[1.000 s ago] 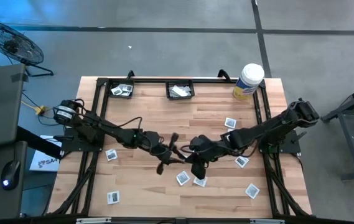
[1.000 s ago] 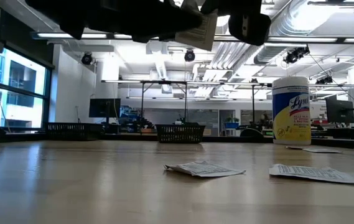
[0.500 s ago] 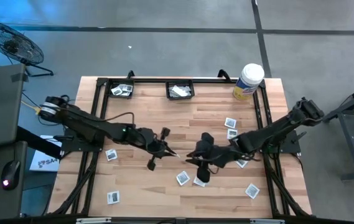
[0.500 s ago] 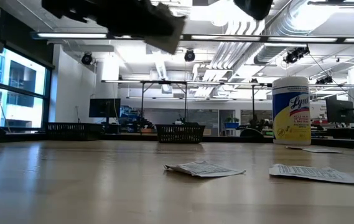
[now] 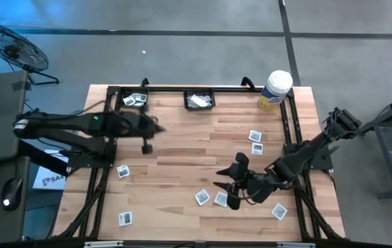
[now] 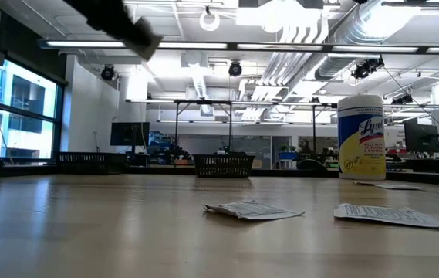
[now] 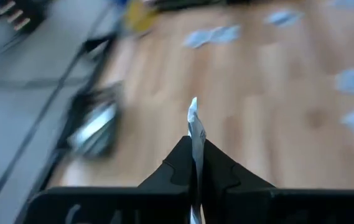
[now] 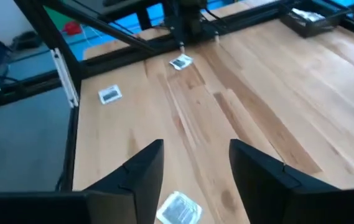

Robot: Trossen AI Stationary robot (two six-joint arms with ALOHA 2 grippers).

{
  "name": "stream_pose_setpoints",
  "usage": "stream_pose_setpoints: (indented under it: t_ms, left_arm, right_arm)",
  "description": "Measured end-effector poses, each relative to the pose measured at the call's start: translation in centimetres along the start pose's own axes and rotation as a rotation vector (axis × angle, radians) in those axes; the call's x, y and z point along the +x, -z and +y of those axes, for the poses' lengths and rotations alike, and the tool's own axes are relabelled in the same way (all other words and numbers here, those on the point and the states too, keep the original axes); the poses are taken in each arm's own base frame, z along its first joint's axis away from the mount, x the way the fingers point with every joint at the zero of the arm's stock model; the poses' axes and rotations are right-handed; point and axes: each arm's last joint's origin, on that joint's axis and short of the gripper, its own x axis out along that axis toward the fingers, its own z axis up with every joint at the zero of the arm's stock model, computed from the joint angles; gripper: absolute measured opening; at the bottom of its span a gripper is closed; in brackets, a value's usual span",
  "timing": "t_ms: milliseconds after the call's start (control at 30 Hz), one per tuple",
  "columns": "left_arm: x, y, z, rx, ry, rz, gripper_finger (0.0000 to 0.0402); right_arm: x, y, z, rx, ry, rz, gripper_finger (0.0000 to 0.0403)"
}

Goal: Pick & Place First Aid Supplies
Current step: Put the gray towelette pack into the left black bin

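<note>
The first aid supplies are small white packets with dark print. Several lie flat on the wooden table (image 5: 182, 148), among them two (image 5: 202, 197) (image 5: 220, 200) near the front and two (image 5: 255, 136) at the right. My left gripper (image 5: 156, 127) is over the table's far left, shut on one packet (image 7: 193, 121). It shows as a dark blur (image 6: 119, 23) in the low view. My right gripper (image 5: 224, 187) stands open above the near-centre packets, touching nothing. One packet (image 8: 178, 210) lies on the table below its fingers. My left gripper pinches one thin white packet (image 7: 193, 140) between its two shut fingers. The packet stands edge-on between the fingers (image 7: 177, 168), and its free end juts out past their tips. It is lifted clear of the table.
Two black trays (image 5: 136, 99) (image 5: 200, 100) at the far edge hold packets. A white tub with a yellow label (image 5: 275, 89) stands at the far right corner. More packets lie near the left edge (image 5: 123, 171) (image 5: 126, 218) and at the front right (image 5: 279, 211).
The two grippers met over the table's centre with a packet between them. My right gripper has opened, let go and risen a little. My left gripper has carried the packet up and toward the far left.
</note>
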Motion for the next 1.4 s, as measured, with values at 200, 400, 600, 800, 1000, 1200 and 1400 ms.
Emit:
stream_pose_setpoints:
  t_ms: [200,400,600,800,1000,1200,1400]
  left_arm:
    - [-2.8,2.2,3.1,-0.129,-0.222,0.134,0.0003]
    - [-2.7,4.5,4.8,-0.164,-0.417,0.374,0.0003]
    - [-0.3,6.1,6.8,-0.207,-0.586,0.606,0.0002]
    - [4.0,8.5,10.6,-0.349,-0.702,0.757,0.0002]
    - [7.0,11.3,13.0,-0.463,-0.729,0.858,0.0002]
    - [8.2,12.8,14.7,-0.458,-0.897,0.892,0.0002]
    - [9.1,14.8,16.9,-0.523,-0.970,0.898,0.0002]
  right_arm:
    - [-0.3,0.6,0.3,0.041,-0.003,-0.003,0.0177]
    - [-0.5,0.7,0.4,-0.004,0.014,-0.021,0.0177]
    - [-0.5,0.7,0.4,-0.044,0.034,-0.036,0.0177]
    - [-0.5,0.7,0.4,-0.056,0.044,-0.043,0.0177]
    - [-0.5,0.7,0.4,-0.029,0.039,-0.040,0.0177]
    - [-0.5,0.7,0.4,-0.027,0.038,-0.039,0.0177]
    - [-0.5,0.7,0.4,0.000,0.033,-0.037,0.0177]
